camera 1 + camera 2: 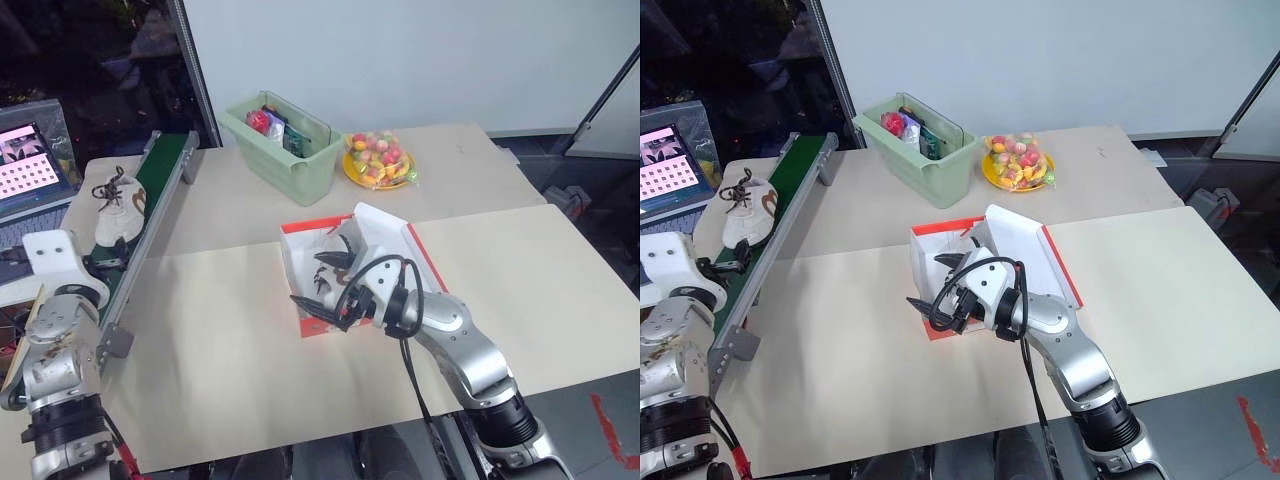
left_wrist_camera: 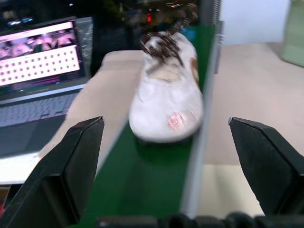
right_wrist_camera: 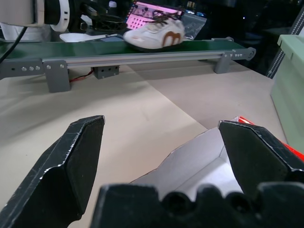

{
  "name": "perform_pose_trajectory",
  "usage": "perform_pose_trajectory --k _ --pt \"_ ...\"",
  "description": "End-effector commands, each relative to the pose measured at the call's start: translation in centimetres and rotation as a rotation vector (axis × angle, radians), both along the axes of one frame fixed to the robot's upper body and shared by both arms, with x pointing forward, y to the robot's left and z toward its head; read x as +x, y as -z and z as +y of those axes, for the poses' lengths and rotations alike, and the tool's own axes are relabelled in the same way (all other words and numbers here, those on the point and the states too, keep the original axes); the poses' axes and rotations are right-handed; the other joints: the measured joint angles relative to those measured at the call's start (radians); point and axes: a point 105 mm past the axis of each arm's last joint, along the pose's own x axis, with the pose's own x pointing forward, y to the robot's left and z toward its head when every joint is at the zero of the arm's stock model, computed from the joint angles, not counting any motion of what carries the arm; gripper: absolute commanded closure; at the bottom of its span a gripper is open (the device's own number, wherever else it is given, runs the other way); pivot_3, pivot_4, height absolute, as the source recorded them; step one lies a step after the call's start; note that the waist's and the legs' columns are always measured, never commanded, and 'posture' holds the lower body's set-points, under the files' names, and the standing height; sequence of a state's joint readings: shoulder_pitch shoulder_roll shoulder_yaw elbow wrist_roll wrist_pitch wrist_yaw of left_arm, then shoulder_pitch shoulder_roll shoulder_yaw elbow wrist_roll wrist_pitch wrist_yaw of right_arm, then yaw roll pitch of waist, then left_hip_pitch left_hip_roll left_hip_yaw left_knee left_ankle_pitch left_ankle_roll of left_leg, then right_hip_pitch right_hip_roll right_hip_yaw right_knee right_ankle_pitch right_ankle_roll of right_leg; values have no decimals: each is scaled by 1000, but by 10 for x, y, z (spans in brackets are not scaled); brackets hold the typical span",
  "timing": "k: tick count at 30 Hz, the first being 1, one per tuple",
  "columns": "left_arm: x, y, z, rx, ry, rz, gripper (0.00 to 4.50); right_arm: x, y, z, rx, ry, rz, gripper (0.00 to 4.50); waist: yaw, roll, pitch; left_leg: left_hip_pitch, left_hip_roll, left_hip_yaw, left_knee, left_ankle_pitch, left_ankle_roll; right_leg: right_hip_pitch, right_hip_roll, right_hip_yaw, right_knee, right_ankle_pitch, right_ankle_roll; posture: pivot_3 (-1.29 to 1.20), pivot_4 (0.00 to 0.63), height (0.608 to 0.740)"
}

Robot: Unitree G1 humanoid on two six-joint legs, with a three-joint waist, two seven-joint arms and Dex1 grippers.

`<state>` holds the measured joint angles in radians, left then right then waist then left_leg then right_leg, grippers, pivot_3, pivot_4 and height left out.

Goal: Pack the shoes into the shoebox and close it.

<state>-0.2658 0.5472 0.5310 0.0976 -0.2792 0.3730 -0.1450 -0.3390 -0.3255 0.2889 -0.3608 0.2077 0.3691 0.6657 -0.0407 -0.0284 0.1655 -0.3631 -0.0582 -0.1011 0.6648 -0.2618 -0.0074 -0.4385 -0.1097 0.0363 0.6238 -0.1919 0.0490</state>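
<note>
One cream shoe (image 2: pixel 166 102) with dark brown laces lies on the green conveyor belt (image 1: pixel 152 200) at the table's left. My left gripper (image 2: pixel 165 122) is open, level and pointing at the shoe's toe from a short way off, not touching it. The orange-red shoebox (image 1: pixel 292 232) stands in the middle of the table, its lid (image 1: pixel 385 232) flipped up on the right side. My right gripper (image 1: pixel 304 280) hovers open over the box's near left corner, holding nothing. It hides much of the white interior (image 3: pixel 190 164), but I can see a shoe with dark laces inside.
A pale green bin (image 1: pixel 300 165) with assorted items stands behind the box. Beside it is a yellow plate of fruit (image 1: pixel 378 160). A laptop (image 1: pixel 25 160) with a pink screen sits left of the conveyor. The conveyor's metal rail (image 3: pixel 133 58) runs along the table's left side.
</note>
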Motion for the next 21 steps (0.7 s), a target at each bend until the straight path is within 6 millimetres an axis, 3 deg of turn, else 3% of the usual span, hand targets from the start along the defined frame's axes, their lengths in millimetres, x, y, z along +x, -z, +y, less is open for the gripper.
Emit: perform_pose_trajectory --k 1,6,11,15,18,21 --pt "-3 -17 10 25 -14 -28 7 0 -17 -2 43 10 -52 0 0 0 0 0 0 0 0 0 0 0 0 0 0 0 0 0 150 740" --pt "-4 -11 16 21 -12 8 7 0 -22 -4 61 21 -52 0 0 0 0 0 0 0 0 0 0 0 0 0 0 0 0 0 150 740" --pt "-6 10 23 -45 -39 90 7 0 -28 -6 71 33 -55 0 -1 0 0 0 0 -1 0 0 0 0 0 0 0 0 0 0 150 740" --pt "-7 29 22 -148 -56 178 7 1 -37 -9 89 45 -64 0 -1 0 0 0 0 -2 0 0 0 0 0 0 0 0 0 0 150 740" --pt "-6 32 17 -201 -51 196 7 3 -43 -10 102 51 -67 0 0 0 0 0 0 -3 0 0 0 0 0 0 0 0 0 0 150 740" --pt "-2 28 10 -198 -25 188 715 3 -45 -10 106 53 -66 0 7 0 0 2 0 -2 0 0 0 1 0 0 1 0 0 0 150 740"
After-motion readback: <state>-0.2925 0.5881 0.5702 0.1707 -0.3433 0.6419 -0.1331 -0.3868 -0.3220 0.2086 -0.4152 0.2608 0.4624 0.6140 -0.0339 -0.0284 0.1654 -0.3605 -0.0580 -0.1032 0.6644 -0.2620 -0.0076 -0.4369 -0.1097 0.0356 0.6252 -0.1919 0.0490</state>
